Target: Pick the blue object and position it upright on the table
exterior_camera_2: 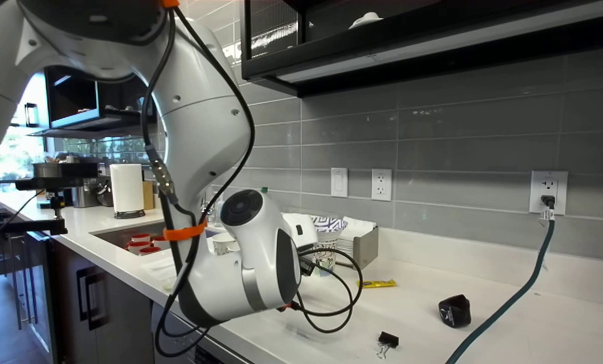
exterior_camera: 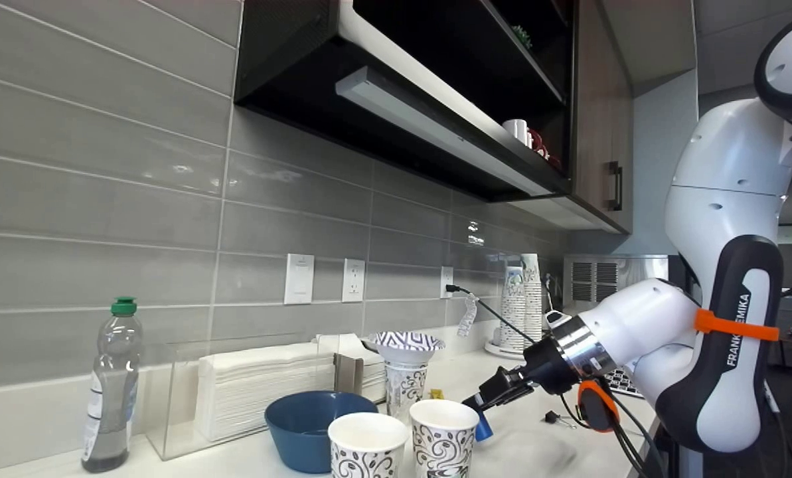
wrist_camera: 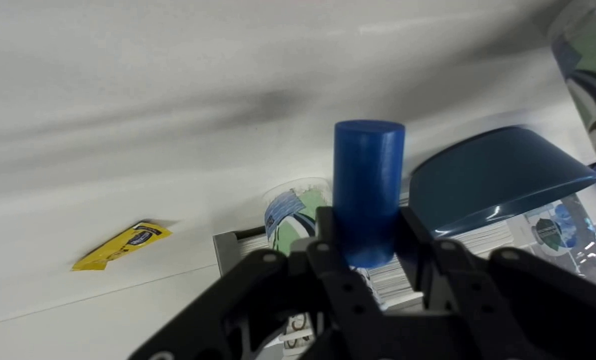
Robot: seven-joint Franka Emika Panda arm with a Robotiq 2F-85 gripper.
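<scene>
The blue object (wrist_camera: 369, 170) is a small smooth cylinder. In the wrist view my gripper (wrist_camera: 365, 227) is shut on it, one finger on each side of its near end, and its far end sticks out past the fingertips. In an exterior view the gripper (exterior_camera: 478, 402) points down and to the left with the blue object (exterior_camera: 483, 428) below its tips, slightly tilted and partly hidden by a paper cup. It appears held over the white table (exterior_camera: 528, 445); the gap beneath is hard to judge. In an exterior view the arm hides gripper and object; the table (exterior_camera_2: 412, 303) shows there.
Two paper cups (exterior_camera: 443, 431) and a dark-blue bowl (exterior_camera: 303, 425) stand close to the gripper. A napkin holder (exterior_camera: 256, 392) and cup stack (exterior_camera: 405, 385) are behind. A yellow packet (wrist_camera: 123, 246), a binder clip (exterior_camera_2: 387, 341) and a black item (exterior_camera_2: 454, 311) lie on the table.
</scene>
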